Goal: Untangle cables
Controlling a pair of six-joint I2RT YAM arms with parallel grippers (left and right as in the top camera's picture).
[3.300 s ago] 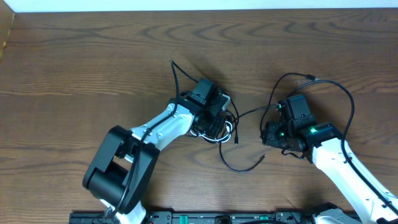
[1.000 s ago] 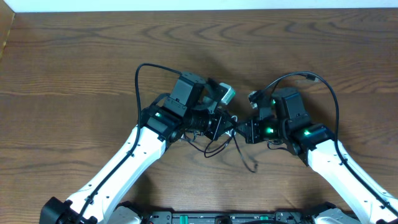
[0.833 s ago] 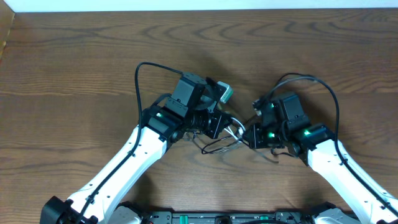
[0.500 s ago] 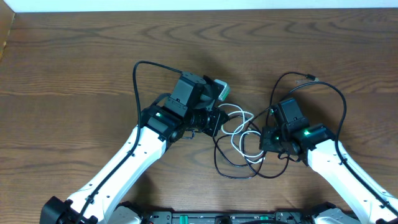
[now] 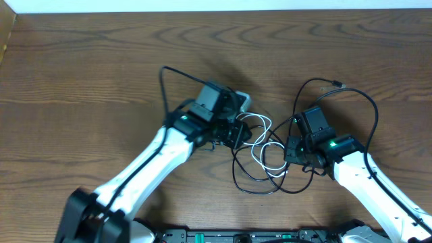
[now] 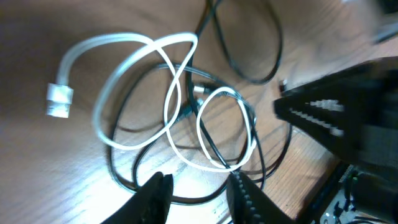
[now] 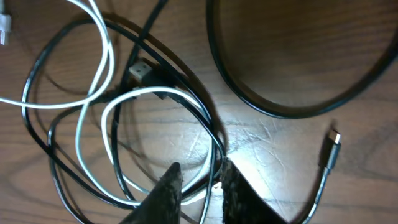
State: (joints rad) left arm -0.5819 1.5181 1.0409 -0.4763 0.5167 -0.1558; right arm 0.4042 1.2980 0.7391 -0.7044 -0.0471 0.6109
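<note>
White cable (image 6: 112, 40) and black cable (image 6: 252, 81) lying interlooped on table (image 5: 81, 61), in gap between arms.

- Left gripper (image 6: 199, 190) hanging at tangle's 9 o'clock, jaws spread, holding nothing.
- Right gripper (image 7: 199, 183) at tangle's 3 o'clock, jaws slightly parted. Strands running under gap, apparently not clamped.

Judgement for doing step well:
- Pinching free white plug (image 6: 59, 99) alone with left.
- Pinning one black loop with right.
- Drawing apart slowly and low, watching centre crossings for tightening.

Robotics lab (arms (image 5: 154, 154) at wooden table (image 5: 81, 61)).
</note>
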